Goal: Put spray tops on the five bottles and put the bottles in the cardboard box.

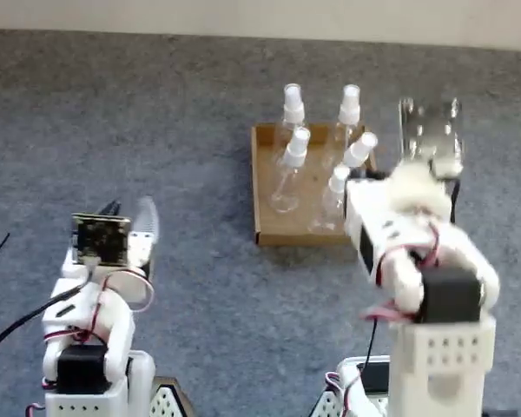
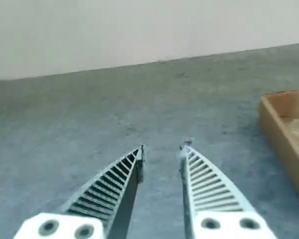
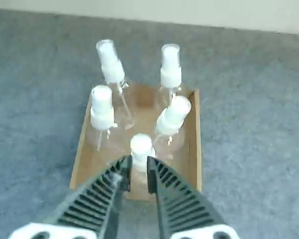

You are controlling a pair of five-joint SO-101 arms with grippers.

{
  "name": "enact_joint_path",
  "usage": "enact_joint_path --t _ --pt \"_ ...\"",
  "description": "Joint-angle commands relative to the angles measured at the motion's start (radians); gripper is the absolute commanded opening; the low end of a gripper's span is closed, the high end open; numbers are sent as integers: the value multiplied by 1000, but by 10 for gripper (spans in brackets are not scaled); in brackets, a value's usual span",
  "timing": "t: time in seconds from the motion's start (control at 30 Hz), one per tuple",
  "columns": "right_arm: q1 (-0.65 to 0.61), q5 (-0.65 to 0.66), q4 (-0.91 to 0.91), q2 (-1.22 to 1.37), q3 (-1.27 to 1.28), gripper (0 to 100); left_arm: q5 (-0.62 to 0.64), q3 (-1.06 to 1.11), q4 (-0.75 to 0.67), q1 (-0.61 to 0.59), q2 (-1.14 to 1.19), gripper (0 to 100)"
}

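The last step looks nearly done. The right gripper point(image 3: 138, 167) is shut and empty near the fifth bottle point(image 1: 332, 210). That bottle stands inside the cardboard box point(image 3: 197, 144), at the end nearest the arms. The next move probably calls for pulling the right gripper away without knocking the neighbours. The left gripper point(image 2: 161, 149), spread slightly and empty, hangs over grey carpet point(image 1: 113, 113) well apart from the box. Count: five bottles, five spray tops, one box.
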Motion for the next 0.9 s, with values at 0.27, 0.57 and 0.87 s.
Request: enact_joint_path --t 0.27,0.57,0.87 --pt "18 98 -223 -384 756 4 -3 -24 265 -142 -12 112" --pt "19 275 -251 -710 1084 4 -5 255 153 -154 -12 112" --pt "50 428 -252 -846 1326 4 -3 335 44 -208 -4 110"
